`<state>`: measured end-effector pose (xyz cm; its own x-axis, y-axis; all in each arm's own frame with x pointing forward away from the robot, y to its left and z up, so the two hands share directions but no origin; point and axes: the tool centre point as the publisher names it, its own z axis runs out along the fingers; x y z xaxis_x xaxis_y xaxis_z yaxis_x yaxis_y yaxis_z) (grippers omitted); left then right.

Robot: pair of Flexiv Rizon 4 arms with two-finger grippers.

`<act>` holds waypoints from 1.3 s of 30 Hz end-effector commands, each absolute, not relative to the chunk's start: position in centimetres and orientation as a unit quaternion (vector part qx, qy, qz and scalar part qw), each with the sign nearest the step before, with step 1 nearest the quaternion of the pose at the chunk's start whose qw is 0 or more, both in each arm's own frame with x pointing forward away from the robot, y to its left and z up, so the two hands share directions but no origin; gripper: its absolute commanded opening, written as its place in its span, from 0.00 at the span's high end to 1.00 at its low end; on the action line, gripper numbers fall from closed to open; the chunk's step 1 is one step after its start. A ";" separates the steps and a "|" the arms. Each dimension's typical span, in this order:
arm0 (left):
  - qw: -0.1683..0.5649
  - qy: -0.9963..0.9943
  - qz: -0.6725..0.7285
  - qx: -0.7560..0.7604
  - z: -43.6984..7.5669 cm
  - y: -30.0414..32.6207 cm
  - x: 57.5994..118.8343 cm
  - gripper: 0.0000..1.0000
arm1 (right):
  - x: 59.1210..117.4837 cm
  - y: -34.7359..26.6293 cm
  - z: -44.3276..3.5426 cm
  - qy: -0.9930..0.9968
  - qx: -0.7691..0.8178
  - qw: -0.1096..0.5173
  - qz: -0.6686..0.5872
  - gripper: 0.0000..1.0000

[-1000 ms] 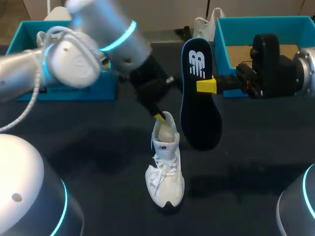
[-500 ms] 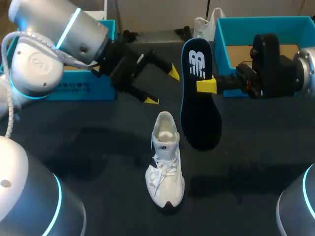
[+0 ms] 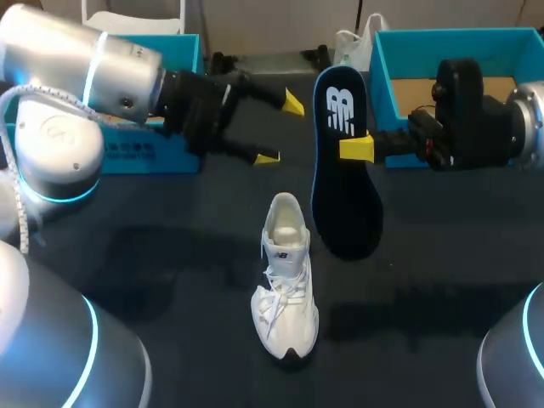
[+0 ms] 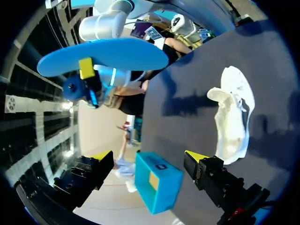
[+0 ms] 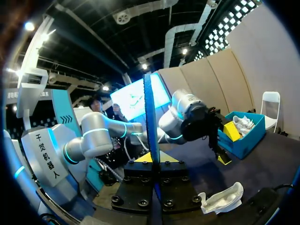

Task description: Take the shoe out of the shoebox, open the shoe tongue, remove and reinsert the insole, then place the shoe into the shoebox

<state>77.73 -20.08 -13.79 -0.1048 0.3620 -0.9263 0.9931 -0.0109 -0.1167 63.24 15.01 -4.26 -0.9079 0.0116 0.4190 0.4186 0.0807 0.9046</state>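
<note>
A white shoe [image 3: 287, 280] lies on the dark table, toe toward the near edge, its mouth open; it also shows in the left wrist view [image 4: 232, 117] and the right wrist view [image 5: 222, 199]. My right gripper [image 3: 355, 147] is shut on the dark blue insole [image 3: 344, 170], which hangs upright above the table to the right of the shoe. In the right wrist view the insole [image 5: 149, 117] is edge-on between the fingers of that gripper [image 5: 153, 159]. My left gripper [image 3: 280, 129] is open and holds nothing, in the air behind the shoe beside the left box; its own view shows the gripper [image 4: 149, 157] spread wide.
A blue shoebox [image 3: 161, 153] stands at the back left, behind my left arm. A second blue box [image 3: 387, 85] with a brown floor stands at the back right, behind my right arm. A white bag [image 3: 350, 47] lies at the back edge.
My left gripper has lifted out of the shoe's mouth and drawn back and to the left, toward the left box. The right arm, the insole and the shoe have stayed in place.
</note>
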 end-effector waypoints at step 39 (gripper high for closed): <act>0.481 0.532 -0.482 0.503 -10.7 -18.1 77.7 0.00 | 72.4 12.6 -6.1 -0.676 -0.220 0.253 -0.656 1.00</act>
